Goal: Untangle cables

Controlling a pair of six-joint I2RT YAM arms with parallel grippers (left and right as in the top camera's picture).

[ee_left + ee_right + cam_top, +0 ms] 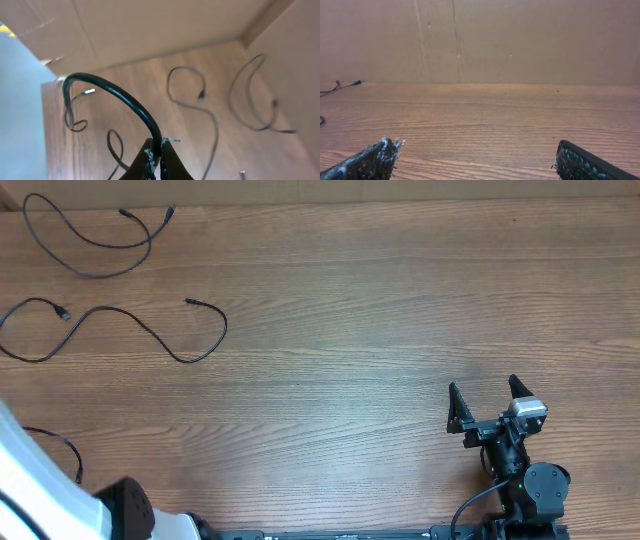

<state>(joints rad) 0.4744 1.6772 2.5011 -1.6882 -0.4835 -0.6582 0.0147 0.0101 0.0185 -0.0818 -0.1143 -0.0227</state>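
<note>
Between the tips of the left pincer [159, 155], which are pressed together, sits the held cable [117, 92]; it climbs from the pinch, arcs left and drops to a small curl on the worktop [145, 80]; the overhead view shows a bit of black cord by the left arm at the near-left edge, prob. the same one. Further out lie 2 more, apart from each other and from the held one: the S cable [145, 332] and, toward the far-left corner, the loop cable [95, 276]; neither crosses the other. The right pincer [488, 392] is spread wide & empty, well away at the near right. Handling, prob.: v. light, limp, thin cord w/ a smooth jacket; it will sag and trail, not hold shape; a mid-strand pinch may slide, so grip firm, or take it just behind a plug, where it's likely stiffer; pull slowly, no yanking.
</note>
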